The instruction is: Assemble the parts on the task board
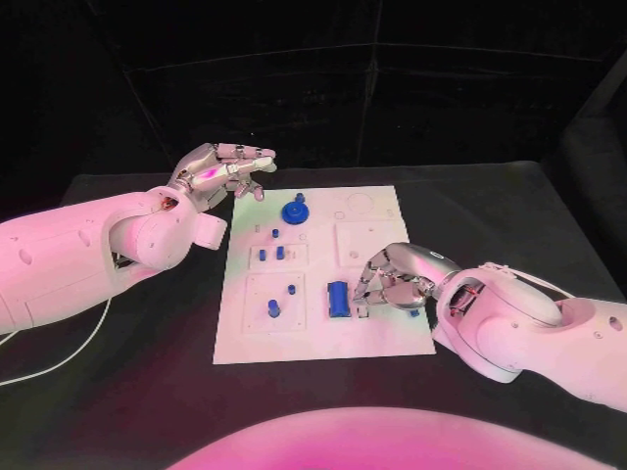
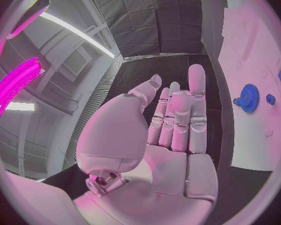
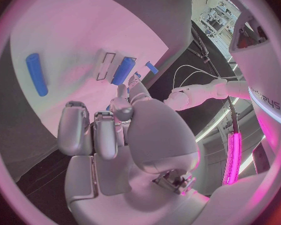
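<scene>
Right fingers (image 1: 377, 279): curled downward over the near right part of the flat white task board (image 1: 377, 338); whether anything is pinched cannot be told.
Right hand (image 1: 399, 277): set just beside a blue cylinder (image 1: 338, 298) lying on the board.
Left fingers (image 2: 197, 92): held straight and close together, with nothing between them.
Left hand (image 1: 217, 172): raised beyond the board's far left corner, off the plate.
Blue gear with a knob (image 1: 295, 210): placed on the board's far left part.
Small blue pegs (image 1: 274, 253): grouped on the board's left half, between the gear and the near edge.
Board: laid in the middle of the black table (image 1: 130, 392).
</scene>
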Controlling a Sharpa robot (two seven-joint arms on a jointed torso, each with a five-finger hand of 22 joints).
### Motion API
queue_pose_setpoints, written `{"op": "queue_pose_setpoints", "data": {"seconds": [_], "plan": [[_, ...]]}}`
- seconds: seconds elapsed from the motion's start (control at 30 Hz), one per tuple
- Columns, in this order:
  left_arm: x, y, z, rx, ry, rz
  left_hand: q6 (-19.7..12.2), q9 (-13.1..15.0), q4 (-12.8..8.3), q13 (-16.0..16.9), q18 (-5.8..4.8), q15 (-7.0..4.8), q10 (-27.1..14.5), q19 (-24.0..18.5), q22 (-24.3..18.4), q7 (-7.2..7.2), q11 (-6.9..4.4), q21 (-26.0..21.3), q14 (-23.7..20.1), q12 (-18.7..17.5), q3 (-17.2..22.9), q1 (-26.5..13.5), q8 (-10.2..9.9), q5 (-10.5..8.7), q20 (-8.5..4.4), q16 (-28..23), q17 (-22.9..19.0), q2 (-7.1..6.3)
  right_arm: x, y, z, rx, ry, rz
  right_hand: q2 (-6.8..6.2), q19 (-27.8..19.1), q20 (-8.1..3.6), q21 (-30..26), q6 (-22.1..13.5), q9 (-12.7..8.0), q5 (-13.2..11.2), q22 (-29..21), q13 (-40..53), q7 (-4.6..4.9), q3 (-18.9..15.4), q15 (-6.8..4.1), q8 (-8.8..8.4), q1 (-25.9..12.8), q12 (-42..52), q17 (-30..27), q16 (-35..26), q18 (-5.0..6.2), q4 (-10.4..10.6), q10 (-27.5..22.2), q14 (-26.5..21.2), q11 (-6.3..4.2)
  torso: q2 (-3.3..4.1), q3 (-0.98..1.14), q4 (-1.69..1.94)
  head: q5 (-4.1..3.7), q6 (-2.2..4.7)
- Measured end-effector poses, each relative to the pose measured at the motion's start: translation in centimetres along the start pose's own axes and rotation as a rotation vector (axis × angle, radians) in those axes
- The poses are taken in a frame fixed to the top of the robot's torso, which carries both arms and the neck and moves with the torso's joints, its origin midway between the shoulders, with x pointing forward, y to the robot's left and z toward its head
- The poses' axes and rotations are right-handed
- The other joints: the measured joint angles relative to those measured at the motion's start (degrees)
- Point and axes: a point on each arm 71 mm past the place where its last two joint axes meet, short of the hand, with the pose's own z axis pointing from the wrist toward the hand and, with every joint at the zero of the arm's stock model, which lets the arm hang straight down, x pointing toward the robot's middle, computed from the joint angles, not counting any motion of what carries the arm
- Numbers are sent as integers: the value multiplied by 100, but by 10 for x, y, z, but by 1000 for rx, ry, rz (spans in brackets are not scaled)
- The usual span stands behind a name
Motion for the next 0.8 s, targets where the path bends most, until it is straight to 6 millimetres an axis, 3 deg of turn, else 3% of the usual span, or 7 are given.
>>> {"op": "queue_pose_setpoints", "data": {"seconds": [0.17, 0.3, 0.4, 0.6, 0.8], "plan": [[0, 0, 0, 0, 0, 0, 0, 0, 0, 0, 0, 0, 0, 0, 0, 0, 0, 0, 0, 0, 0, 0, 0, 0, 0, 0, 0, 0, -21, -27, -17, 60, -47, 32, -15, -42, 42, 0, -164, -71, 50, -30, 9, 87, -34, 66, -180, -177, -20, 0, -24, 0, 120, -19, -6, 72, -4, -4, -3, -75, 32], [0, 0, 0, 0, 1, 0, 0, 0, 0, 0, 0, 0, 0, 0, 0, 0, 0, 0, 0, 0, 0, 0, 0, 0, 0, 0, 0, 0, -33, -49, -27, 123, -62, 24, -62, -41, 82, -25, -176, -107, 433, -70, -169, 99, -90, 87, -278, -300, -249, 0, -58, 0, 218, -75, 15, 129, -3, -7, -3, -166, 65], [1, 0, 0, 0, 2, -1, 0, 0, 0, -1, 0, 0, 0, 0, 0, 0, 0, 0, 0, 0, 0, 0, 0, 0, 0, 0, 0, 0, -37, -61, -30, 164, -53, 7, -76, -41, 82, -25, -150, -113, 489, -72, -220, 100, -147, 107, -314, -375, -297, -1, -58, 0, 275, -75, -6, 128, -4, -14, -7, -216, 77], [2, 0, 0, 0, 5, -2, 0, 0, 0, -1, 0, 0, 0, 0, 0, 0, 0, 0, 0, 0, 0, 0, 0, 0, 0, 0, 0, 0, -37, -73, -30, 225, -17, -33, -141, -41, 82, -25, -37, -124, 762, -72, -220, 71, -349, 107, -396, -609, -297, -1, -58, 0, 476, -76, -6, 128, -8, -14, -22, -248, 83], [2, 0, 0, 0, 5, -2, 0, 0, 0, 4, 0, 21, -21, 0, -6, 0, -22, -24, -21, 0, 0, 0, 0, 0, 0, 0, -7, 0, -33, -75, -26, 257, 14, -80, -178, -41, 82, -25, 64, -101, 724, -67, -220, 30, -537, 107, -396, -738, -297, -1, -58, 1, 664, -75, -6, 128, -13, -15, -24, -267, 81]]}}
